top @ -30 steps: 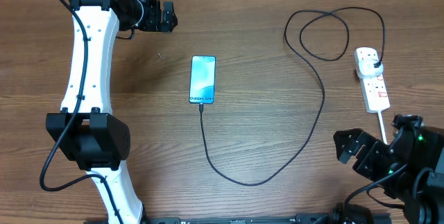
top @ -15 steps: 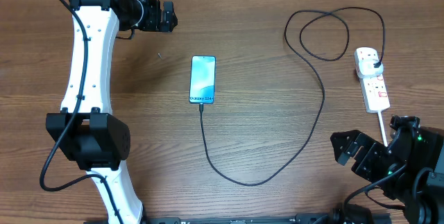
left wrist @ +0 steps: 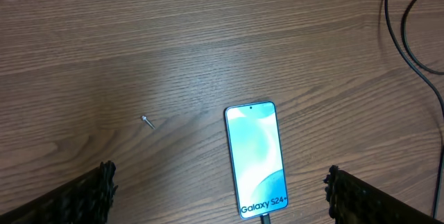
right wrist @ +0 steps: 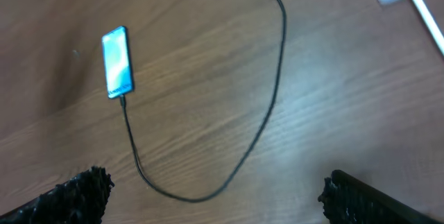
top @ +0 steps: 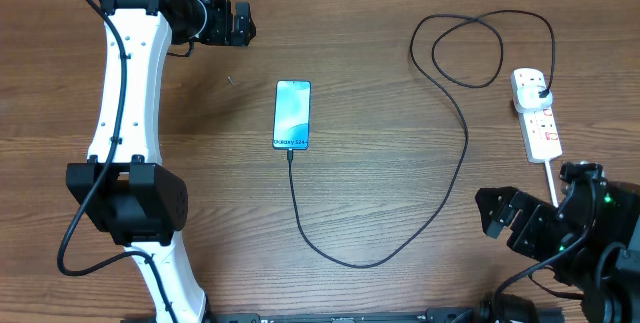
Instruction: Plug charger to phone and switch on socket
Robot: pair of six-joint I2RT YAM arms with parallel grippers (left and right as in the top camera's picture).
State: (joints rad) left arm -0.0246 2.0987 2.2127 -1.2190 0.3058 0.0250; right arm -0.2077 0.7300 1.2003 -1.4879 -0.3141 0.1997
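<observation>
Phone: flat, screen lit, mid-surface; long axis runs toward and away from the robot.
Charger: thin black cable, tip seemingly in the phone's near edge, sweeping right to a plug in the socket.
Socket: white strip at the far right, long axis nearly parallel to the phone.
Left pincer: spread wide, holding nothing, beyond the phone's far-left corner.
Right pincer: spread wide, holding nothing, near the socket's cord end.
Coming move: probably the socket switch; the right arm is much nearer, the left well apart.
</observation>
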